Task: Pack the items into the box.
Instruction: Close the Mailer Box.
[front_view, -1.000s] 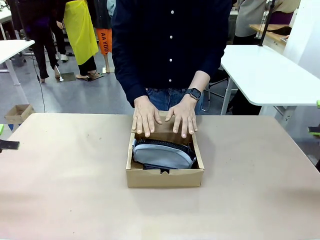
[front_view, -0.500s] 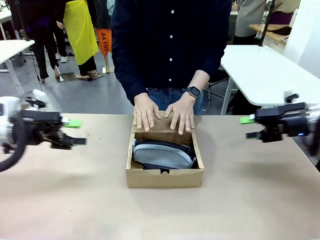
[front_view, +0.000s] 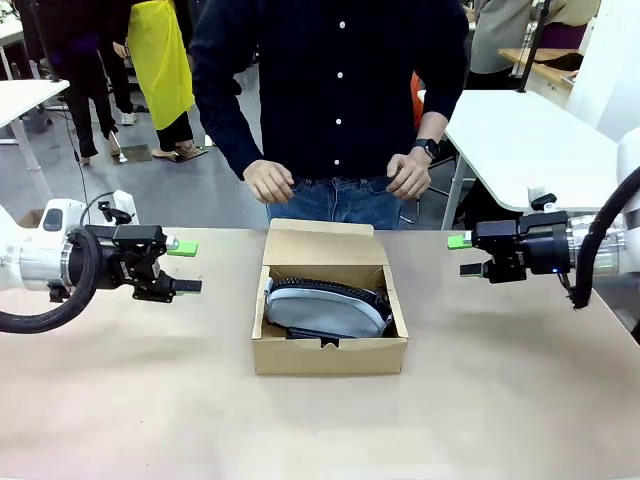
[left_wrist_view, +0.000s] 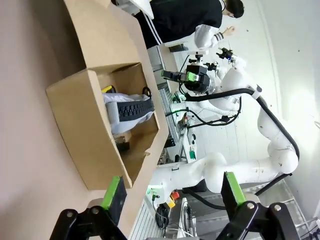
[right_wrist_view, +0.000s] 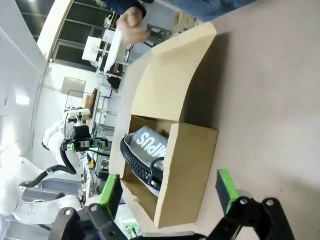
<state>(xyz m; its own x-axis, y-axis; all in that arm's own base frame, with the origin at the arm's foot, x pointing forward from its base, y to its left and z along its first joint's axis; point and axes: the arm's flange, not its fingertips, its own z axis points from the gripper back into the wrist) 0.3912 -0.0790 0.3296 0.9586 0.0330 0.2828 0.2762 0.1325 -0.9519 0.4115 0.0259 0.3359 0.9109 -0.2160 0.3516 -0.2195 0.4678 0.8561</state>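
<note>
Cardboard brown in the middle of the table (front_view: 120, 400): the box (front_view: 329, 356) sits there with its lid flap (front_view: 320, 243) standing up at the far side. The light grey pouch (front_view: 325, 311) lies inside, black zipper along its far edge, filling most of the floor. Something black pokes out under the pouch at the near wall, too hidden to name. The left gripper (front_view: 190, 266) hovers over the table off the box's left side, fingers pointing at the box, jaws spread wide with nothing between the green pads. Opposite, the right gripper (front_view: 462, 255) hangs off the right side, about level with the flap, likewise spread and empty, aimed inward. Both are well apart from the cardboard. Behind the table the person stands with both hands at the waist: one hand (front_view: 268, 181) loosely curled, the other hand (front_view: 408, 176), watch on its wrist, curled too. Neither grips anything, and both are clear of the box. From the right wrist, white print shows on the pouch.
</note>
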